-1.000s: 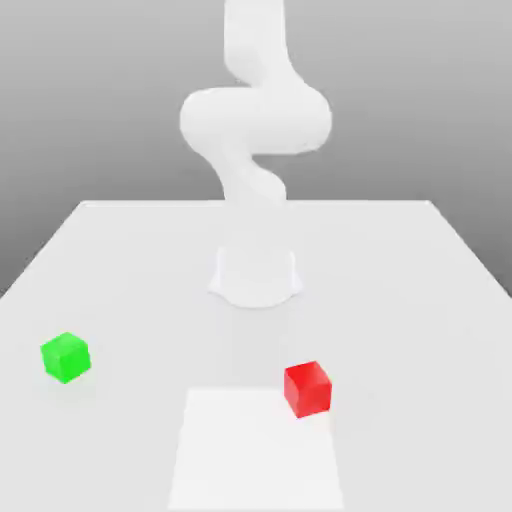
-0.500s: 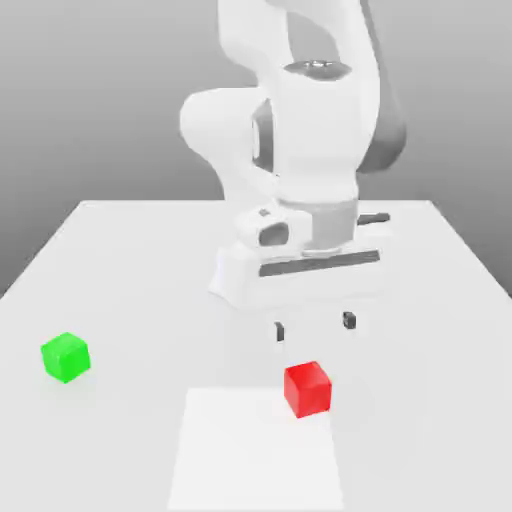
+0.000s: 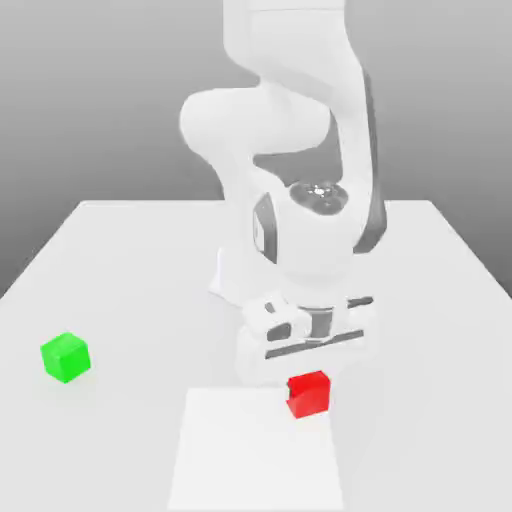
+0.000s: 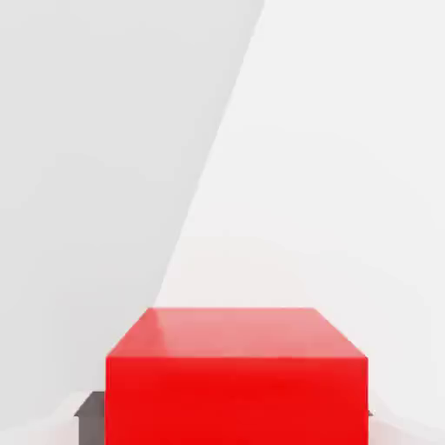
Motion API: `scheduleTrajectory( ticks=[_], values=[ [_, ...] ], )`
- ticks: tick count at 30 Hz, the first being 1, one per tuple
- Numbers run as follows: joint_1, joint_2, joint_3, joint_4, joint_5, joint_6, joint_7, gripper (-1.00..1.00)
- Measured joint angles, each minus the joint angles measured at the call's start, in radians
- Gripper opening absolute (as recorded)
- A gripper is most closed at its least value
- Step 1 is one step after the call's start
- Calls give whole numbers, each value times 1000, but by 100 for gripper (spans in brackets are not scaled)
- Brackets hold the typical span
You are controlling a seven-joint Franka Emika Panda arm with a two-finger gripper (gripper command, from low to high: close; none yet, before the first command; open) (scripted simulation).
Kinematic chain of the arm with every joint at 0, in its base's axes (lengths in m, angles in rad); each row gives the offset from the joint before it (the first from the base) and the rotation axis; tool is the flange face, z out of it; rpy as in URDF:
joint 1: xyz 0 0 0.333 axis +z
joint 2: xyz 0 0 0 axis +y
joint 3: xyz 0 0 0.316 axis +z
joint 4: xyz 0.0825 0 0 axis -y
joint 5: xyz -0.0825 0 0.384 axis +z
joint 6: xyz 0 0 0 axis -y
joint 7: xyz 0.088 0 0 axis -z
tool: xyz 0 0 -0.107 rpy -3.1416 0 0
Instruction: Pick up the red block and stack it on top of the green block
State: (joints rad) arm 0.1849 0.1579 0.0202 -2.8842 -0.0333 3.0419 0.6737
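Sitting well apart from everything else, at the exterior view's left, the small matte bright green cube (image 3: 65,357) rests flat on the pale grey table (image 3: 130,270), with nothing on it. Moving rightward, the white robot arm (image 3: 300,130) bends down from its base and lowers its hand over the small matte bright red cube (image 3: 308,393), which stands on a lighter white square patch (image 3: 240,450) near the table's front edge, its upper part hidden behind the hand. The gripper (image 3: 305,368) is right down at the red cube; I cannot tell from either view whether its claw is spread or pressed together. In the hand view the red cube (image 4: 236,378) looms very close, with a dark edge (image 4: 89,405) peeking out beside it, probably a fingertip.

Judging from this, the grasp is the step in hand, and the risks lie there. If the claw is not squared to the cube's faces, closing could twist or push the cube sideways across the smooth surface. A shallow pinch could let it slip during the long carry to the green cube. Releasing it off-centre there could tip it off.
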Motion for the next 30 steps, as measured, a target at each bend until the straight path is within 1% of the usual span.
scheduleTrajectory(
  ticks=[6, 8, 26, 29, 30],
  values=[
    [4, -206, 7, -29, 36, -177, -26, -100],
    [-20, -247, -19, -28, 32, -217, -52, -100],
    [-444, -295, -485, 82, -101, -360, -494, -100],
    [-516, -296, -564, 101, -119, -381, -572, -100],
    [-523, -287, -579, 105, -111, -376, -592, -100]
  ],
)
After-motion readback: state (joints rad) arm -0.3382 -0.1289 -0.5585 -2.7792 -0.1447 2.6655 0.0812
